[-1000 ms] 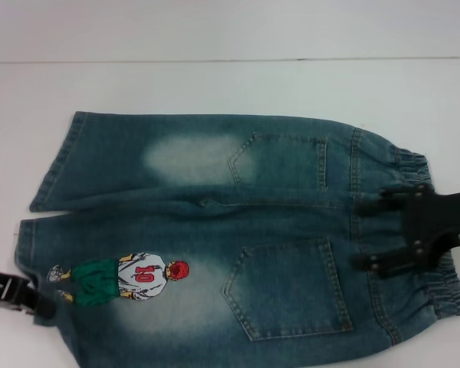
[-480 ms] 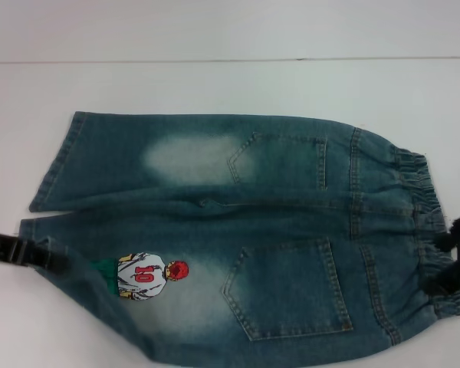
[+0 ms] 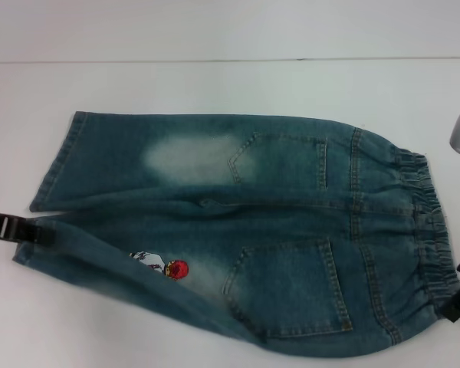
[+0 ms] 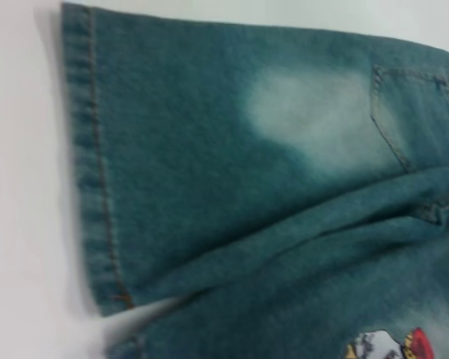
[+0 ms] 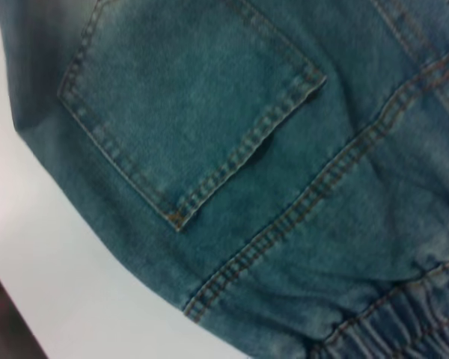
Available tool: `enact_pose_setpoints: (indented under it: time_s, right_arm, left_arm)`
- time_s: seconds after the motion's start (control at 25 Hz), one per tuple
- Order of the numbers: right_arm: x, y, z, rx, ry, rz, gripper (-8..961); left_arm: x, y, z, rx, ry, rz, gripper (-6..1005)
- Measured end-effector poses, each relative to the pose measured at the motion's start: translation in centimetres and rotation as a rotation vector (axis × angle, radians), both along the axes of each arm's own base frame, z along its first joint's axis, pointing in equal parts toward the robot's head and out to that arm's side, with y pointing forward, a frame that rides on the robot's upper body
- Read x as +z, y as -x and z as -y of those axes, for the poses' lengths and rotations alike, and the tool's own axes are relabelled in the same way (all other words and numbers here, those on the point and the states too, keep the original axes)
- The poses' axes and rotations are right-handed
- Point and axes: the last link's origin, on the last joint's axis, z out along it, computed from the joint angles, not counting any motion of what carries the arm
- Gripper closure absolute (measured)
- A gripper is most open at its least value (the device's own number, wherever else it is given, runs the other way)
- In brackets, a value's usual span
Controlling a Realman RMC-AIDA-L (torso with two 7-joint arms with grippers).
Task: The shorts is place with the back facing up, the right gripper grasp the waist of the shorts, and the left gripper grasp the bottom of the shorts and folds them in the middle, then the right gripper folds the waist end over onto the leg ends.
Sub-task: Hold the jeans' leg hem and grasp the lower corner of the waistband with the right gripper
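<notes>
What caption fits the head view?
Faded blue-green denim shorts on white table, near leg edge lifted by left pincer; right pincer at elastic waistband.

Light: bright, even and diffuse; its source cannot be told.
Glare: the white table [image 3: 215,84] is washed out, nearly featureless.
Shadows: faint, a thin soft one under the shorts [image 3: 238,230] toward 6 o'clock.
Focus: head view slightly soft; both wrist views blurred, worst toward 9 o'clock in the left wrist view.

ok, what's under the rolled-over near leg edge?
Most of the cartoon patch on the shorts; only its red head and some white show. The left hand sits at that hem.
</notes>
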Motion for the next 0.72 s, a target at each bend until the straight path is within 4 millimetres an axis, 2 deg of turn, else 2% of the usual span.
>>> enact_pose_setpoints:
  time_s: [0.28,0.72]
  right_arm:
    - [-0.5,-0.4,0.7,-0.074,-0.005,0.035,59]
    - [-0.9,-1.4,1.2,-0.131,-0.017,0.100,60]
  left_arm:
    - [0.7,0.4,-0.3,0.002,-0.016,-0.021,921]
    - [0.3,0.0,-0.4,-0.007,0.005,-0.023,921]
